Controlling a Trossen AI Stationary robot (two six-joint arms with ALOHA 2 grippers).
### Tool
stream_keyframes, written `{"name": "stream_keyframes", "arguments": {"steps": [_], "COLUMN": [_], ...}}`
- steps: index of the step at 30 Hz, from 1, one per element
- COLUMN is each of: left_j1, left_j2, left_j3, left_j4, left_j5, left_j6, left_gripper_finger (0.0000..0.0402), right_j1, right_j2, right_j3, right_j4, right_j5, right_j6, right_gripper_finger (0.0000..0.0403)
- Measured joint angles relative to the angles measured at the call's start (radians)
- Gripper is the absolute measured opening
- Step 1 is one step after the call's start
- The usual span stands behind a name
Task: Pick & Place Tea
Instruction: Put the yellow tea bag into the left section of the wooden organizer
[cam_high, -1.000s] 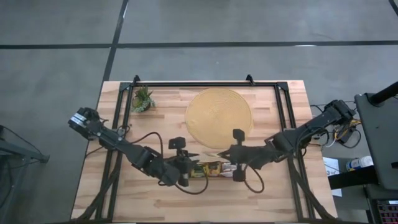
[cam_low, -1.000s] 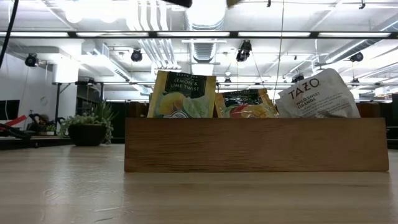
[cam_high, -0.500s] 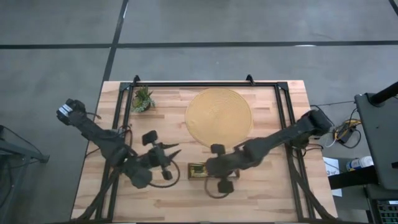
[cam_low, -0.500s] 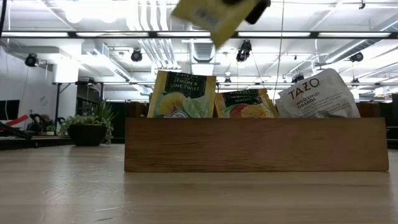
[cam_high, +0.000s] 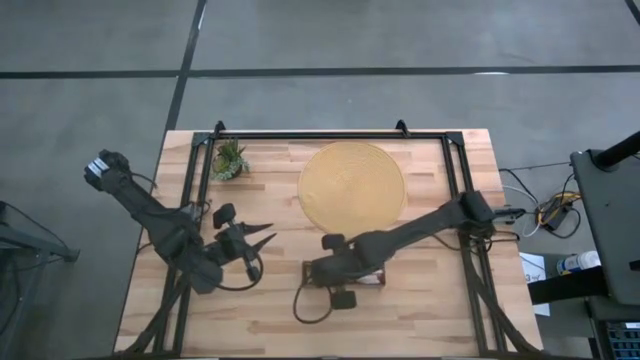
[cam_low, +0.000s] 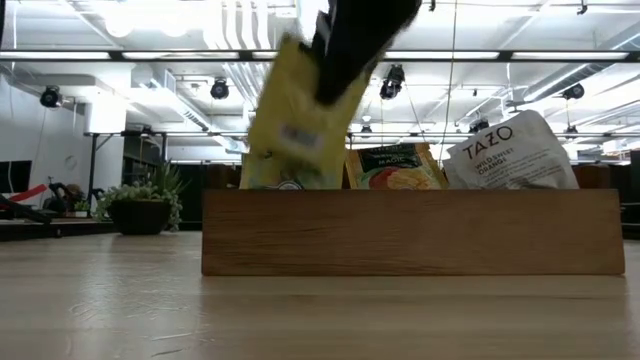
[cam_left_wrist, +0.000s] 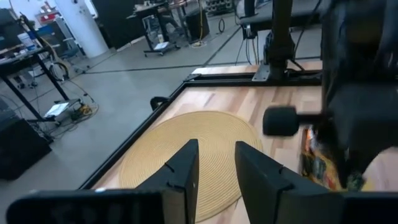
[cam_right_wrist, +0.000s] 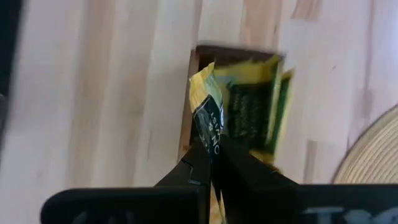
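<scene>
High view first: we see the right gripper (cam_high: 312, 272) reaching in over the near middle of the wooden table (cam_high: 440, 315), at the left end of the dark brown tray (cam_high: 362, 274); its arm stretches back to the right edge of the table. Right wrist view shows its two fingers pinched tight on the edge of a yellow sachet (cam_right_wrist: 207, 118), which hangs clear above the tray; more yellow sachets (cam_right_wrist: 255, 109) stand inside the tray below it. Low view agrees; the held sachet (cam_low: 296, 120) hangs tilted above the left part of the tray (cam_low: 412, 232), while a yellow-and-red sachet (cam_low: 395, 168) and a white sachet (cam_low: 512, 152) stand upright in it.

We find the left gripper (cam_high: 262, 240) well to the left of the tray, holding nothing; in the left wrist view its fingers (cam_left_wrist: 186, 171) stand parted with a clear gap, pointed toward the round woven mat (cam_left_wrist: 186, 149).

The mat (cam_high: 352, 186) lies at the far middle of the table, with no sachet on it; the small green plant (cam_high: 229, 159) stands at the far left.
</scene>
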Motion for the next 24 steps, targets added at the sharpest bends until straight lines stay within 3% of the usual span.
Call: {"name": "stream_keyframes", "arguments": {"steps": [7, 14, 24], "left_j1": [0.000, 0.000, 0.000], "left_j2": [-0.010, -0.010, -0.010], "left_j3": [-0.007, -0.007, -0.007], "left_j4": [0.019, 0.023, 0.026], "left_j5": [0.000, 0.002, 0.003], "left_j6": [0.006, 0.006, 0.006], "left_gripper_finger": [0.0098, 0.0098, 0.0098], "right_j1": [-0.041, -0.042, -0.042], "right_j2": [0.107, 0.115, 0.103], "right_j3": [0.024, 0.037, 0.037], "right_j4": [-0.041, -0.029, -0.027], "right_j5": [-0.085, -0.099, -0.093], "right_j6": [-0.016, -0.039, -0.130], "right_gripper_finger": [0.0011, 0.0017, 0.0079]}}
